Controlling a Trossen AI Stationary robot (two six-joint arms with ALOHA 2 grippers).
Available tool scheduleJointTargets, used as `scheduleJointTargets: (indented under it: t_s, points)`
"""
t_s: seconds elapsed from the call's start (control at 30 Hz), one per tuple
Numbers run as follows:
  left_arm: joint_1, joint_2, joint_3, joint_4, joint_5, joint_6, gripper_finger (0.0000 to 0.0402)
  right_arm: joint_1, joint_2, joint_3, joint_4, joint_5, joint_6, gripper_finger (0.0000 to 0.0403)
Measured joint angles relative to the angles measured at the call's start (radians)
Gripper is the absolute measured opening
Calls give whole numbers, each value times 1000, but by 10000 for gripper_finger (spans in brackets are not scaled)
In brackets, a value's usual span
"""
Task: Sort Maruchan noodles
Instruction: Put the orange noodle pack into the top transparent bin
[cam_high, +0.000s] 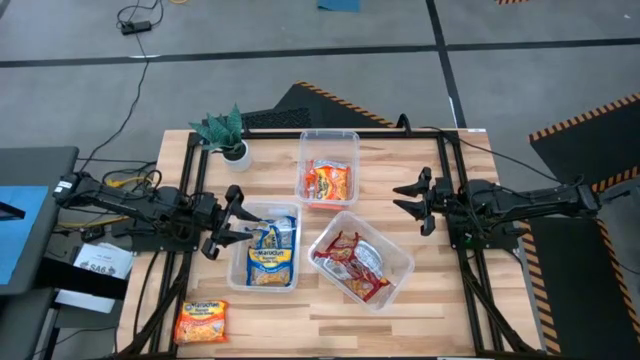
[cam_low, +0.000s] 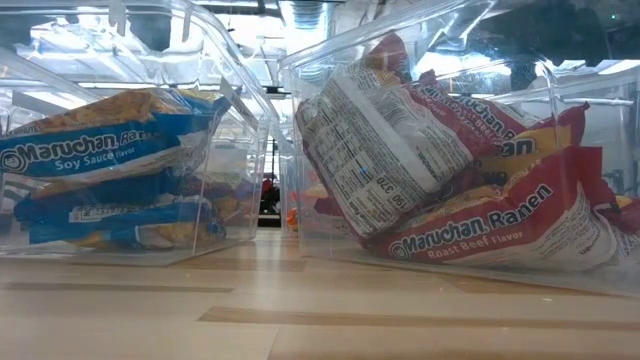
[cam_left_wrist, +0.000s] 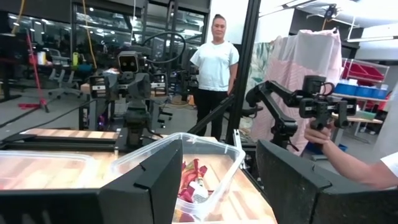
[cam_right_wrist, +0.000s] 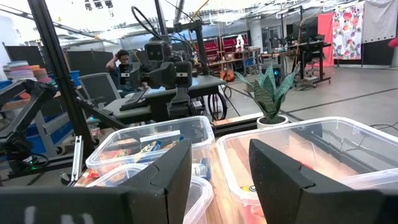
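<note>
The noodles sit in three clear bins on the wood table (cam_high: 420, 300), and one pack lies loose. The blue packs (cam_high: 271, 252) fill the bin (cam_high: 236, 270) on the left side of the table. In the low view the top blue pack (cam_low: 100, 145) reads "Soy Sauce Flavor". The red packs (cam_high: 350, 265) lie in the tilted bin (cam_high: 398, 262) near the middle. In the low view these red packs (cam_low: 480, 225) lean on each other, and one reads "Roast Beef Flavor". The orange packs (cam_high: 327, 181) are in the far bin (cam_high: 329, 138), near the back edge. One more orange pack (cam_high: 201, 322) lies flat on the table at the front left corner, close to the blue bin.

The left gripper (cam_high: 238, 215) hangs just beside the blue bin, at its left edge. Its fingers (cam_left_wrist: 143, 186) are apart with nothing between them. The right gripper (cam_high: 412, 201) hangs over the right side of the table, near the red bin. Its fingers (cam_right_wrist: 283, 177) are also apart with nothing between them.

A small green plant (cam_high: 226, 133) stands at the back left corner of the table. In the left wrist view a person (cam_left_wrist: 214, 68) in a light shirt stands in the room behind the table, and a hand (cam_left_wrist: 318, 134) at the right edge holds a dark handle.
</note>
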Motion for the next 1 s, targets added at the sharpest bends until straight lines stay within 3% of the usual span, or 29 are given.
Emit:
scheduleJointTargets:
  t_s: [0.33,0.67,1.0]
  points:
    - [0,0,0,0,-80,61,192,0,0,0,0,0,3,182]
    - [0,0,0,1,-91,75,192,0,0,0,0,0,2,182]
    - [0,0,1,2,-227,113,192,0,0,0,0,0,-9,182]
